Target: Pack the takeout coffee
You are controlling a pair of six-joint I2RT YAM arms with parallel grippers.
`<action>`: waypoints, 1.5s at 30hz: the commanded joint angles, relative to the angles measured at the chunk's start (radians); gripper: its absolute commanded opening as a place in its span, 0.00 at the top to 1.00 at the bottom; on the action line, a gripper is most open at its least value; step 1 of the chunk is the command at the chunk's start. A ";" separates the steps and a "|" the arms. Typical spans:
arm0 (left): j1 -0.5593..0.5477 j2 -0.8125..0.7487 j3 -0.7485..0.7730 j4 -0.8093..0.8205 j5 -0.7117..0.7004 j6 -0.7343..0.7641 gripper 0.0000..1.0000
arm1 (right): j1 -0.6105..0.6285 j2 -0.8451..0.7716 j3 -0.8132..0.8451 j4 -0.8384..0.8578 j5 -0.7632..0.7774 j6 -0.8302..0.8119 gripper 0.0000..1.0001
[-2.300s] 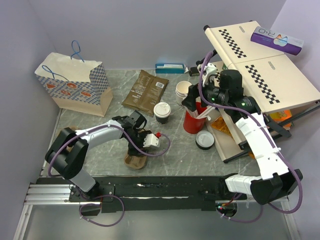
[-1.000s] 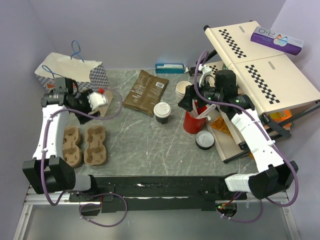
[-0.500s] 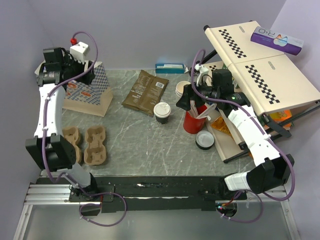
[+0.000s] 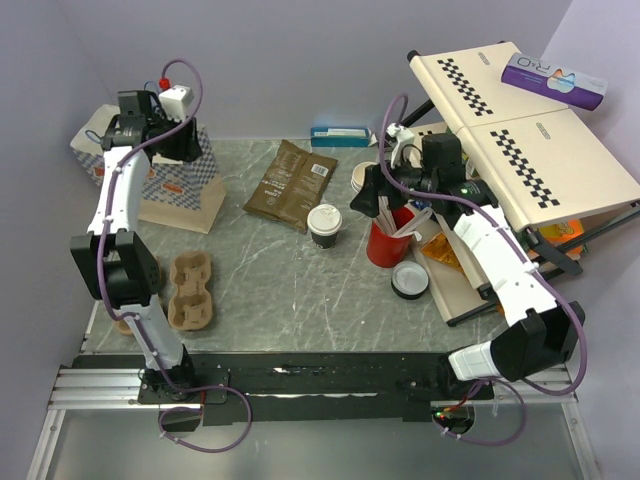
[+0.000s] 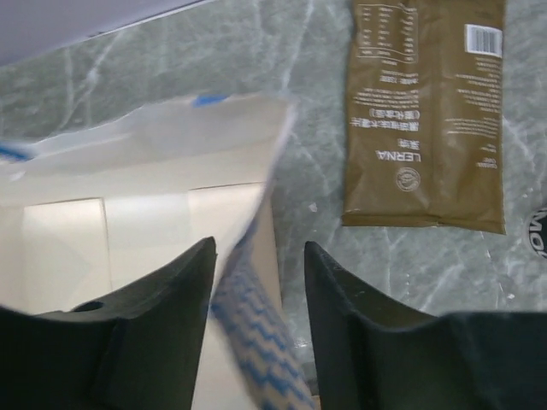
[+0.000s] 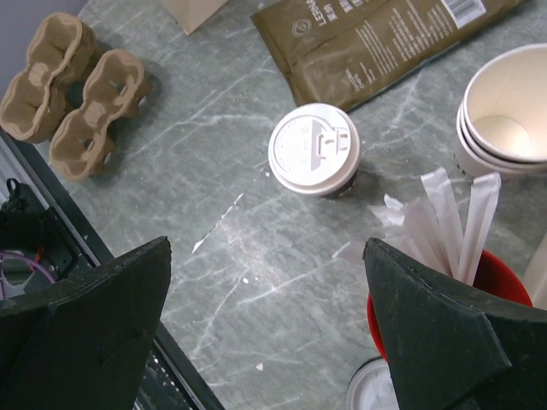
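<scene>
From above, the small pale white-lidded paper takeout coffee cup stands on the grey marbled bench; the left wrist view shows the left pincer spread astride the rim of a blue-patterned paper bag, and the right wrist view shows the right pincer spread wide above that cup.

brown pouch reads "lerna"; a barcode sits at its corner.

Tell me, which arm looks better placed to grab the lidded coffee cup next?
Probably right. Its open right gripper hangs near the takeout coffee, which sits in its wrist view. The left gripper is far off, straddling the rim of the paper bag.
</scene>
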 commanded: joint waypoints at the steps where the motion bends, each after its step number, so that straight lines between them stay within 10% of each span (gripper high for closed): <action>1: -0.041 -0.049 0.030 -0.031 0.015 -0.028 0.58 | 0.022 0.038 0.072 0.045 -0.026 -0.010 0.01; 9: -0.093 -0.085 -0.010 -0.092 0.092 -0.080 0.99 | 0.075 0.089 0.102 0.071 -0.020 -0.013 0.01; 27: -0.258 -0.197 -0.091 -0.063 0.149 -0.292 0.99 | 0.144 0.121 0.146 0.054 0.003 -0.047 0.01; 38: -0.248 -0.355 0.005 -0.143 0.222 -0.018 0.28 | 0.147 0.101 0.134 0.056 0.022 -0.056 0.01; 45: -0.142 -0.639 -0.178 -0.200 -0.308 -0.115 0.19 | 0.146 0.070 0.115 0.071 0.028 -0.060 0.01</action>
